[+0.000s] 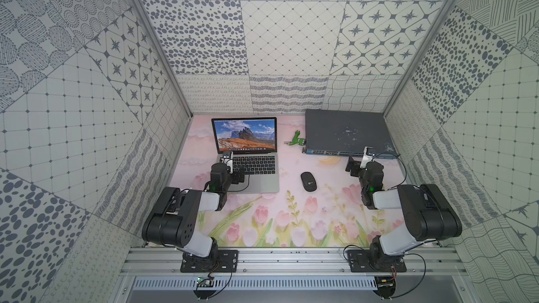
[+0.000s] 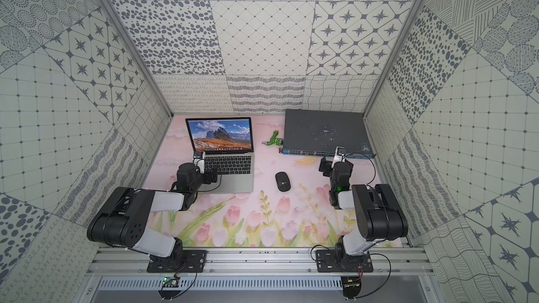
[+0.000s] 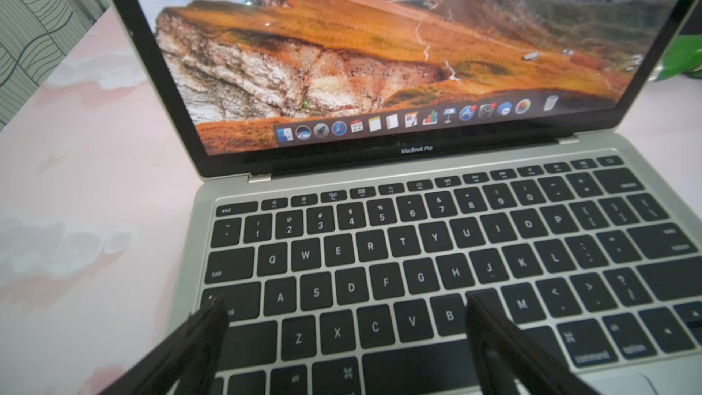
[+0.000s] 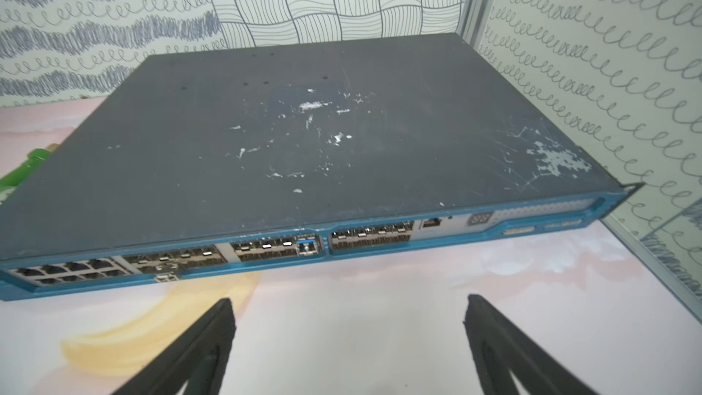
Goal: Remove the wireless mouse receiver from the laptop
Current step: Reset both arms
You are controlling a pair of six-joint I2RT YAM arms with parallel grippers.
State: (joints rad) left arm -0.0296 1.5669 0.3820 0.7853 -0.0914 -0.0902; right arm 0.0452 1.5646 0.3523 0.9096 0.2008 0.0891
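Black, wedge-shaped fingers of the left gripper stand wide apart over the left half of the keyboard, holding nothing; whether they touch the keys cannot be told. Beneath them sits the slim silver-grey metal laptop, open near the bench's far-left corner, with matte black keys and a glossy screen showing orange slopes and blue peaks. The wireless mouse receiver is too small to pick out in any view. The right gripper hovers with its 2 fingers equally spread. Only bare pink floral mat lies between them, just before the port-lined blue front of the flat dark-grey network switch box. Its scuffed, paint-flecked lid fills the far-right corner. A green plastic gadget with a metal plug lies beside the switch's left edge. A smooth black oval mouse rests mid-bench, right of the laptop.
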